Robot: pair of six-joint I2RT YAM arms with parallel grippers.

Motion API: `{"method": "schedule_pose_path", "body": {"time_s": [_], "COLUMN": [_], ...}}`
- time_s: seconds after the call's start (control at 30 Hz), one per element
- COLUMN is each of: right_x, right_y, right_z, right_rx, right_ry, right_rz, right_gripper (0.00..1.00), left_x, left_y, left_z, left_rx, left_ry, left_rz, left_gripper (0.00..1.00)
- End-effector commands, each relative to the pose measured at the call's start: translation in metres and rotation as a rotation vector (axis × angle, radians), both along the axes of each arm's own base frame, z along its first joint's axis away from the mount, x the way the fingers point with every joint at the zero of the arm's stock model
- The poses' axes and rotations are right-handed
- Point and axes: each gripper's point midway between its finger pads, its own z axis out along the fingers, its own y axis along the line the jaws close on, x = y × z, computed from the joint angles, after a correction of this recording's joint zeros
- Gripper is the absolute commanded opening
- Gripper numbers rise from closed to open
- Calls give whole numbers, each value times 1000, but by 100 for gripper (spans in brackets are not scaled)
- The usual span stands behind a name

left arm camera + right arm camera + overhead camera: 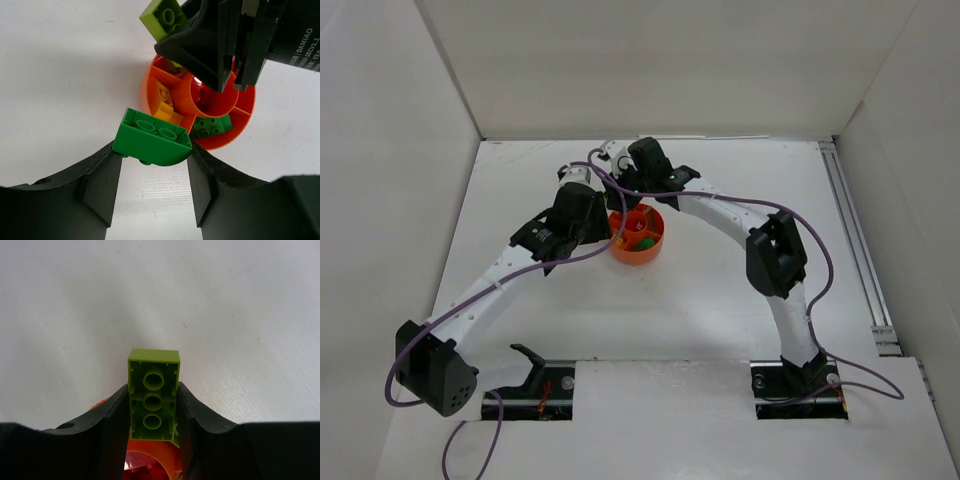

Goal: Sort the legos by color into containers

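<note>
Pincer, left [154, 152]: mine, clamped on a curved green brick [152, 137] at the orange dish's [220, 142] near rim.
Dish, left wrist view: yellow bricks [165, 100], a dark green brick [212, 125], something red in the centre cup [215, 104].
Pincer, right [152, 407]: clamped on a lime brick [152, 385] above the dish; its underside tubes show in both wrist views.

Both arms pair glossy white tubular links [490, 295] with boxy matte-black joint housings [775, 252]; thin purple cables [389, 382] loop loosely along each arm; the black plastic gripper fingers [95, 192] are broad, smooth, tapering wedges; white "DAMIAO" lettering [301, 36] marks one black cylindrical motor casing [295, 20].
</note>
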Motion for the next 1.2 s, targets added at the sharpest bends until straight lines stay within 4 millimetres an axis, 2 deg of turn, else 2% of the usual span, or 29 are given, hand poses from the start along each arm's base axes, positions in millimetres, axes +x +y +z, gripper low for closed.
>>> {"method": "schedule_pose_path", "body": {"time_s": [0.0, 0.1, 0.2, 0.23, 0.27, 0.37, 0.4, 0.47, 0.53, 0.57, 0.63, 0.67, 0.7, 0.77, 0.8, 0.83, 0.87, 0.9, 0.97, 1.1, 1.17], "right_x": [20, 22, 17, 16, 14, 10, 9, 5, 4, 4, 2, 2, 1, 0, 0, 0, -3, -2, -5, -8, -7], "right_y": [12, 11, 6, 4, 2, -2, -3, -3, -6, -7, -11, -10, -12, -13, -13, -13, -13, -12, -10, -8, -12], "right_z": [29, 28, 11, 13, 3, 6, -3, 6, 5, 10, 6, 15, 10, 22, 22, 27, 23, 31, 31, 37, 51], "right_rx": [50, 41, 8, 4, -7, -8, -19, 1, -6, 0, -13, 1, -10, 7, 7, 13, 11, 25, 31, 41, 46], "right_ry": [-113, -124, -97, -101, -88, -87, -86, -97, -97, -103, -98, -114, -113, -131, -131, -138, -128, -144, -143, -152, -185], "right_rz": [-30, -33, -27, -34, -34, -34, -29, -18, -25, -26, -34, -35, -30, -31, -31, -31, -23, -24, 3, 26, 14], "right_gripper": [33, 35, 38, 43, 44, 46, 47, 49, 50, 53, 62, 62, 63, 61, 57, 40, 36, 36, 40, 44, 44], "left_x": [-1, -1, -1, -1, -1, -1, -1, -1, -1, -1, -1, -1, -1, -1, -1, -2, -2, -2, -3, -1, -1], "left_y": [5, 8, 8, 8, 8, 9, 9, 9, 9, 9, 9, 9, 9, 9, 9, 10, 10, 10, 10, 14, 12], "left_z": [11, 14, 14, 14, 14, 14, 14, 14, 14, 14, 14, 14, 14, 14, 14, 12, 12, 12, 16, 16, 13], "left_rx": [-16, -15, -15, -15, -15, -10, -10, -10, -10, -10, -10, -10, -10, -10, -10, -5, -5, -5, -18, -32, -55], "left_ry": [-34, -45, -45, -45, -45, -48, -48, -48, -48, -48, -48, -48, -48, -48, -48, -40, -40, -40, -48, -48, -31], "left_rz": [19, 27, 27, 27, 27, 34, 34, 34, 34, 34, 34, 34, 34, 34, 34, 34, 34, 34, 40, 74, 43], "left_gripper": [17, 17, 17, 17, 17, 17, 17, 17, 17, 17, 17, 17, 17, 17, 17, 17, 17, 17, 17, 17, 17]}}
